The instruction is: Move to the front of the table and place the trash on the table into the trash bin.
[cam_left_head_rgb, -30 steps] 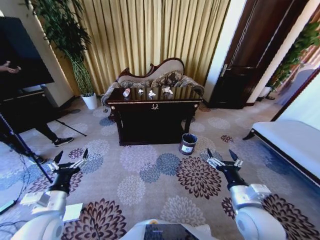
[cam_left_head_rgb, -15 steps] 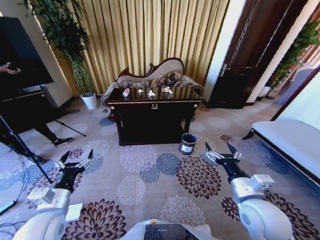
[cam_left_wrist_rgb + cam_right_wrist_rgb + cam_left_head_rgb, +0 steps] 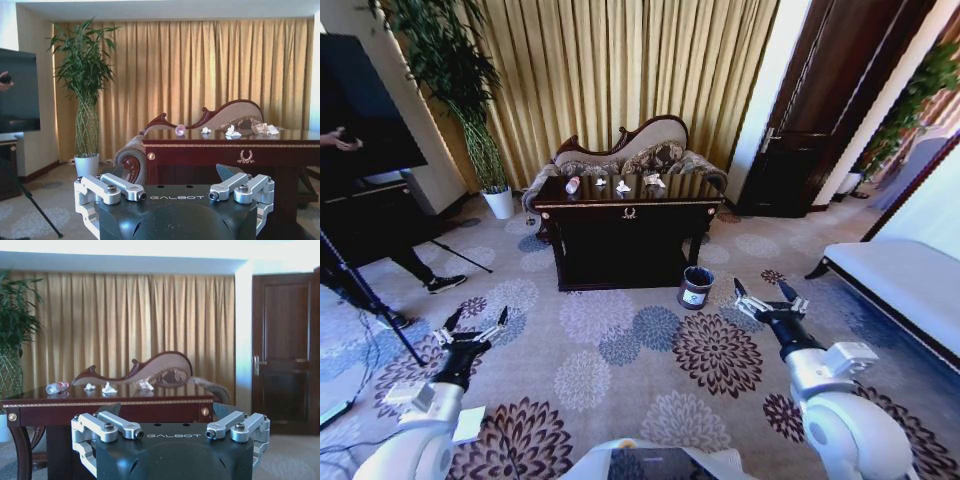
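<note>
The dark glossy table (image 3: pixel 630 208) with gold trim stands a few steps ahead on the carpet. On its top lie a clear bottle (image 3: pixel 573 185) with a red label and three white paper wads (image 3: pixel 624 187). The wrist views show the same table (image 3: pixel 235 145) (image 3: pixel 110 402), bottle (image 3: pixel 180 130) (image 3: pixel 56 387) and wads (image 3: pixel 232 132) (image 3: pixel 108 388). The small dark trash bin (image 3: pixel 696 287) stands on the floor by the table's front right leg. My left gripper (image 3: pixel 477 322) (image 3: pixel 172 175) and right gripper (image 3: pixel 763 295) (image 3: pixel 162 410) hover a little above table-top height, both open and empty, far short of the table.
An ornate sofa (image 3: pixel 625 150) sits behind the table against gold curtains. A white plant pot (image 3: pixel 500 203) stands at the back left. A dark screen (image 3: pixel 360 100) and tripod legs (image 3: pixel 380 315) crowd the left side. A white bench (image 3: pixel 905 285) runs along the right, near a dark door (image 3: pixel 800 130).
The left gripper has sunk a little and drifted right. The right gripper has risen slightly toward the bin. The table and room have barely shifted.
</note>
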Controlling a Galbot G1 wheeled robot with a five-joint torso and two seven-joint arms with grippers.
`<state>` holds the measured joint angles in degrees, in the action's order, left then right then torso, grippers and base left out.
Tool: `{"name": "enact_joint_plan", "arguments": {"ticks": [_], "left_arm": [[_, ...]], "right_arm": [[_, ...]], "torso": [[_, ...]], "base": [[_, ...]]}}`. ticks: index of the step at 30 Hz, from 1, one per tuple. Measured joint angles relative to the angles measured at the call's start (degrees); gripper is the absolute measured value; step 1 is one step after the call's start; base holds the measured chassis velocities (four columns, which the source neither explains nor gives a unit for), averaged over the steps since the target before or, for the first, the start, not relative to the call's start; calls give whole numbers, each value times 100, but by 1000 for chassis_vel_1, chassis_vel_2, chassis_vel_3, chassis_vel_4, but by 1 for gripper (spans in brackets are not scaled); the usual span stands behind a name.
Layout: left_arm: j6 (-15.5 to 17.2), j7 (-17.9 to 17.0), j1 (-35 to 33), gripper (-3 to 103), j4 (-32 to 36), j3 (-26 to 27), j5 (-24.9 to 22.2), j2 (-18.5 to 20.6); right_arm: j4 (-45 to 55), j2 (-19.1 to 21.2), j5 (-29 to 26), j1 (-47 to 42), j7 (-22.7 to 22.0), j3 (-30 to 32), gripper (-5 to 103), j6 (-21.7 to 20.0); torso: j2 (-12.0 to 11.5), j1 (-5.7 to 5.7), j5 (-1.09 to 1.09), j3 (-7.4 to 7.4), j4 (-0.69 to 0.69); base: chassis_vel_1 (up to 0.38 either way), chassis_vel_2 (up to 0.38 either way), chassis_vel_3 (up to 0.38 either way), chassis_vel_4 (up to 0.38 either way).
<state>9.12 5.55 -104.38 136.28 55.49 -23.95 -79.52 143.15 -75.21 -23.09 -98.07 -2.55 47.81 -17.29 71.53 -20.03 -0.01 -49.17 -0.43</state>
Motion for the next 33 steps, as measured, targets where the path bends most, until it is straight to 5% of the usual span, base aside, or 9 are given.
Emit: {"name": "enact_joint_plan", "arguments": {"ticks": [14,33], "left_arm": [[805,-257,340,100,541,137,-168,175],[805,-133,274,100,523,122,22,143]], "right_arm": [[-638,-181,492,-52,263,-14,100,434],[-372,-241,336,-35,317,-47,100,502]], "torso": [[0,1,0,0,-1],[0,1,0,0,0]], "base": [[0,0,0,0],[0,0,0,0]]}}
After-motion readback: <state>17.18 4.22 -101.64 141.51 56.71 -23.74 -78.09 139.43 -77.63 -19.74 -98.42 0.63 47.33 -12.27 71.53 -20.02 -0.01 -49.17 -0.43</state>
